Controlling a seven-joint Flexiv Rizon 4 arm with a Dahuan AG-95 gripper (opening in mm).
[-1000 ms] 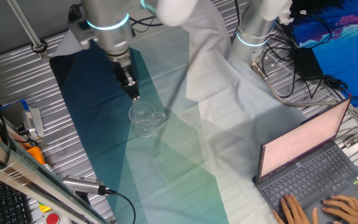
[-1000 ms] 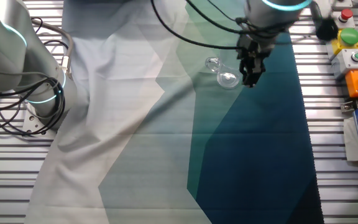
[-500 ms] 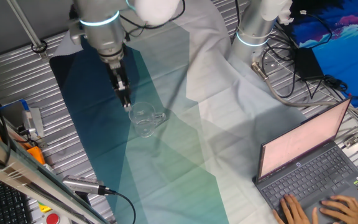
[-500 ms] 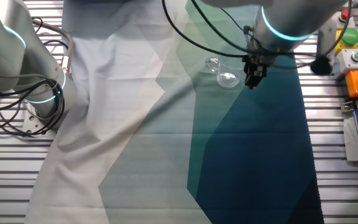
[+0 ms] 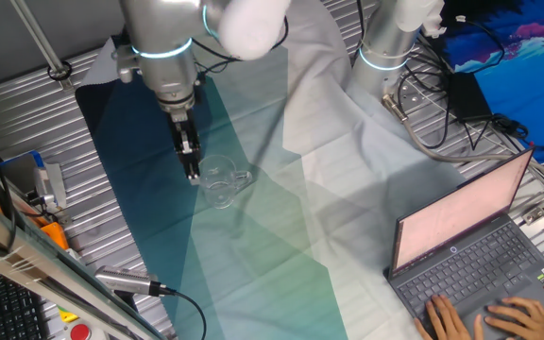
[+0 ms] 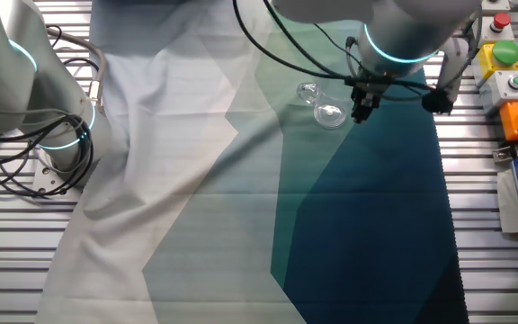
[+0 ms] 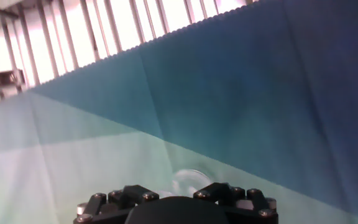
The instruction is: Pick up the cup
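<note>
The cup [image 5: 220,179] is a small clear glass mug. It stands upright on the teal part of the cloth with its handle [image 5: 245,177] pointing right. My gripper [image 5: 193,174] points down at the cup's left rim, its tips still above the cup. The fingers are wide apart, and nothing is held. In the other fixed view the gripper [image 6: 359,112] is just right of the cup [image 6: 329,113]. The hand view shows only a blurred part of the cup [image 7: 188,180] above the hand's dark body; the fingertips are hidden.
The teal and white cloth [image 5: 272,227] covers the table. A second robot base [image 5: 385,47] stands at the back. A laptop [image 5: 470,255] with a person's hands on it is at the right. Button boxes [image 6: 511,81] sit beside the cloth.
The gripper has come down and moved toward the cup's rim, from above and behind it to a little lower, still above it. The cup has not moved.
</note>
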